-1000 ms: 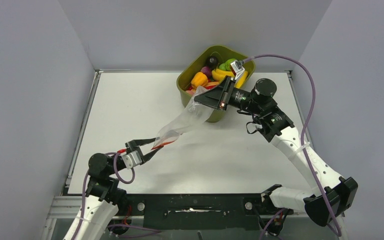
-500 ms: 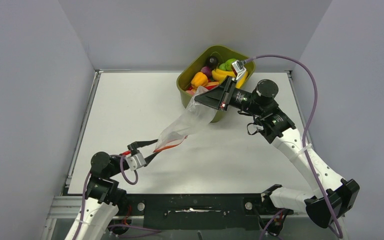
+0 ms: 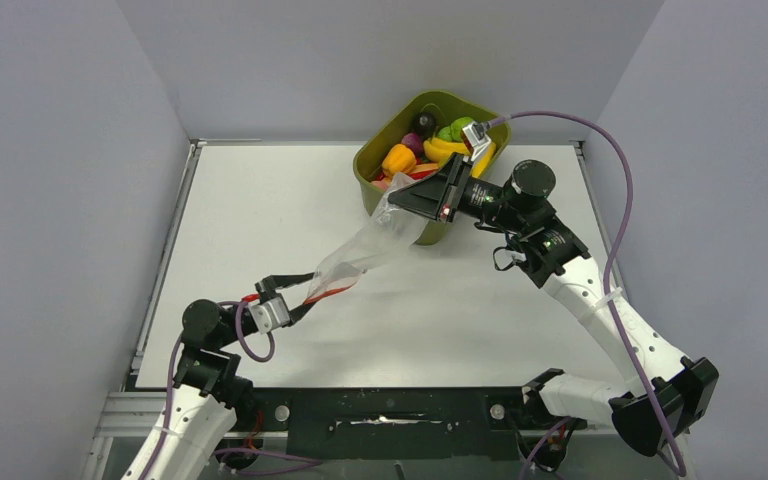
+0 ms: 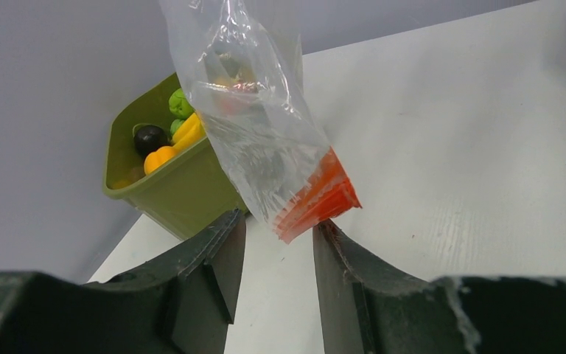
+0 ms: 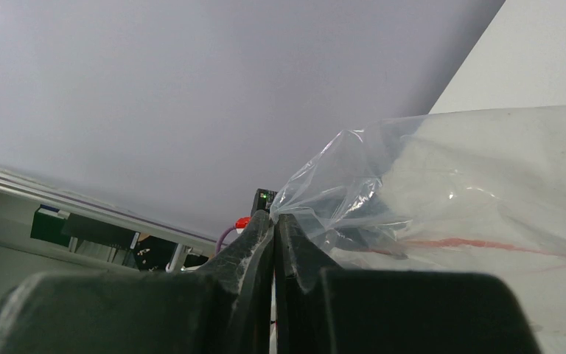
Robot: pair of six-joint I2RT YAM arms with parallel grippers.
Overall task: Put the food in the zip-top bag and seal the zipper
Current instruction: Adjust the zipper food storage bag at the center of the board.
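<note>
The left gripper (image 4: 275, 225) is held well above the white table (image 4: 449, 147) on an arm folded close to the left front corner, and is pointed toward the far right. Its jaws are parted and nothing is clamped between them. The orange-red zipper (image 4: 317, 199) at the lower end of the zip-top bag (image 4: 254, 125) is seen just beyond the fingertips, above the gap; whether the strip touches either finger cannot be told.

The right gripper (image 3: 396, 200) is carried on an arm stretched from the right front corner, elbow raised, and is turned toward the left at the near rim of the olive-green tub (image 3: 370, 170). Its jaws are pressed together on the bag's upper end, where crinkled clear film is pinched.

The bag is hung in the air by that end and slants down from the tub toward the left gripper. The food (image 3: 400, 158) is piled in the tub at the table's far edge.
</note>
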